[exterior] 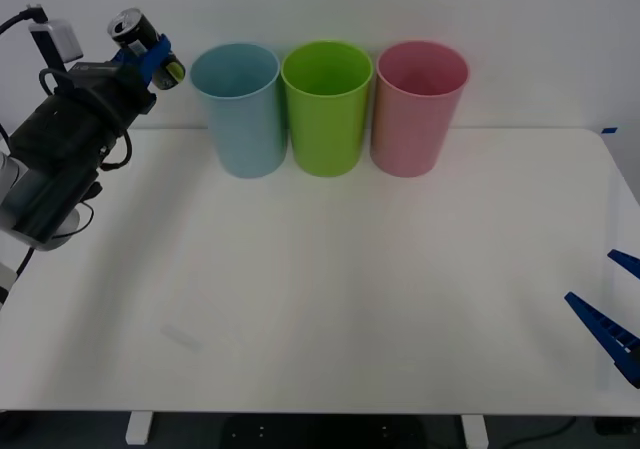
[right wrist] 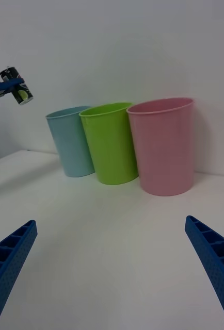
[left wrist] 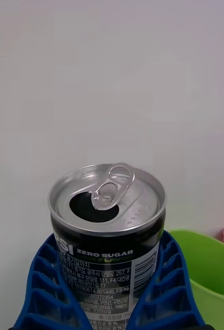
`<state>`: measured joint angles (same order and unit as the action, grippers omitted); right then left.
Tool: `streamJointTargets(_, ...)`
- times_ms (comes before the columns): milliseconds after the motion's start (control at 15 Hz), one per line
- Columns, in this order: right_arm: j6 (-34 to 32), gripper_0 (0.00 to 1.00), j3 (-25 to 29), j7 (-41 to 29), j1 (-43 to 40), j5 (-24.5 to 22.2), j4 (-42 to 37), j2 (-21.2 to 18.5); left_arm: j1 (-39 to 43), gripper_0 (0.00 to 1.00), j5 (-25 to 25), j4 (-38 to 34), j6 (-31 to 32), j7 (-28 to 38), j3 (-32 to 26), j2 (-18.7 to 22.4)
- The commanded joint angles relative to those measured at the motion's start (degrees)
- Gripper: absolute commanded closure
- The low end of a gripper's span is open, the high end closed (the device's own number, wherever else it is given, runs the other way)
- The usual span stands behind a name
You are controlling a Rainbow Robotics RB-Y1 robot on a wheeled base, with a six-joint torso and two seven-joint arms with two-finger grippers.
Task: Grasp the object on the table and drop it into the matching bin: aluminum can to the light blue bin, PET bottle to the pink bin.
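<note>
The left hand (exterior: 150, 57) is raised at the far left of the scene, above the surface (exterior: 320, 289) and just left of the light blue bin (exterior: 240, 109), with its two blue ribbed fingers (left wrist: 45, 289) closed around the aluminum can (exterior: 133, 31). The can is a short dark cylinder with a silver top; in the front view its long axis leans, the top pointing up and toward the far left, and the body is clamped across its sides. In the left wrist view the top faces up and outward: the lid is brushed metal with a raised rim, the mouth is open, and the pull tab is lifted and stands over the opening. White lettering and small pale print run around the glossy dark wall between the latticed fingers. Three tall, smooth plastic bins stand in a row along the far edge of the matte white surface, each round-mouthed and tapering downward: light blue on the left, a green bin (exterior: 326, 104) in the middle just beside it, and the pink bin (exterior: 418, 104) on the right. The right hand (exterior: 610, 314) is held well above the near right corner of the surface, its blue ribbed fingers spread wide apart and holding nothing.
</note>
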<state>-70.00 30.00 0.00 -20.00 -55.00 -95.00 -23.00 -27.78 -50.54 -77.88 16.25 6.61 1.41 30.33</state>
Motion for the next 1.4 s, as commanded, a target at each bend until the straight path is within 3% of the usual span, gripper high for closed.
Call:
streamJointTargets(67, 0.00, 0.00, 0.00, 0.00, 0.00, 0.00, 0.00, 0.00, -5.36, 1.00, 0.00, 4.76, -1.74, 0.25, 2.81, -0.01)
streamJointTargets(467, 0.00, 0.00, 0.00, 0.00, 0.00, 0.00, 0.00, 0.00, -17.22, 1.00, -0.52, 18.64, -3.68, -0.19, 9.31, -0.88)
streamJointTargets(933, 0.00, 0.00, 0.00, 0.00, 0.00, 0.00, 0.00, 0.00, -28.65, 1.00, -3.42, 33.85, -5.88, -1.77, 11.07, -6.86)
streamJointTargets(1400, 0.00, 0.00, 0.00, 0.00, 0.00, 0.00, 0.00, 0.00, -30.32, 1.00, -4.57, 35.78, -6.67, -2.04, 11.07, -8.18)
